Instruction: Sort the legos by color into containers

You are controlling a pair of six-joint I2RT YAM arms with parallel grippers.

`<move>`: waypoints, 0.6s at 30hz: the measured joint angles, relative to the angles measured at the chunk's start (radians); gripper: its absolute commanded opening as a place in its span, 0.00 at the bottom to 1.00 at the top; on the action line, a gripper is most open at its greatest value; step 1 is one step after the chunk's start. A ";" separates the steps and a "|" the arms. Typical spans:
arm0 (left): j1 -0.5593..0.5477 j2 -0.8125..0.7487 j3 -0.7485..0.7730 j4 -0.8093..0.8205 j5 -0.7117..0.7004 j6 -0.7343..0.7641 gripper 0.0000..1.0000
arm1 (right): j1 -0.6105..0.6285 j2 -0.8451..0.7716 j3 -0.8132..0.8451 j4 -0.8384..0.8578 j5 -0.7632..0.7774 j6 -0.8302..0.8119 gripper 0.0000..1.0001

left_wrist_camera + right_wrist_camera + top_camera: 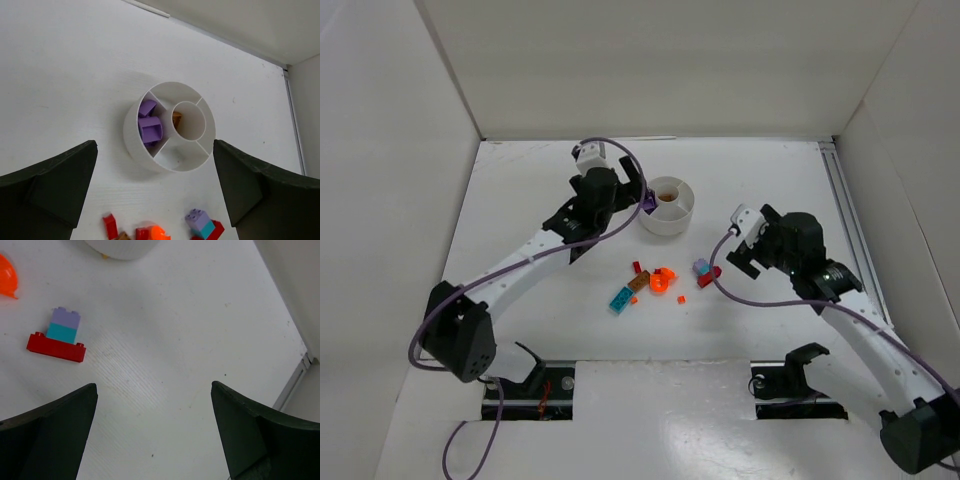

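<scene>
The round white dish (669, 222) stands at mid table. In the left wrist view the dish (131, 136) holds two purple bricks (149, 128) in its left wedge and a brown piece (176, 119) in the central well. My left gripper (636, 196) (154, 145) is open and empty, hovering just left of the dish. Loose legos lie in front of the dish: a red piece (637, 267), a brown piece (640, 283), an orange piece (664, 280), a teal brick (620, 299), and a lilac-teal-red stack (705, 271) (62, 333). My right gripper (735, 262) (153, 386) is open and empty, right of that stack.
A tiny orange bit (681, 299) lies near the pile. White walls enclose the table on the left, back and right. A metal rail (845, 215) runs along the right edge. The dish's outer side shows at the top of the right wrist view.
</scene>
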 measured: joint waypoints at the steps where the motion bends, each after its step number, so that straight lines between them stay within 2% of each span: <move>1: 0.000 -0.035 -0.023 -0.003 0.001 0.005 1.00 | 0.011 0.027 0.000 0.010 -0.009 -0.003 0.99; 10: 0.000 -0.265 -0.333 -0.108 0.030 -0.039 1.00 | 0.297 0.319 0.054 0.117 -0.006 0.037 0.98; 18: 0.000 -0.499 -0.481 -0.315 -0.061 -0.279 1.00 | 0.528 0.608 0.162 0.360 0.108 0.284 0.95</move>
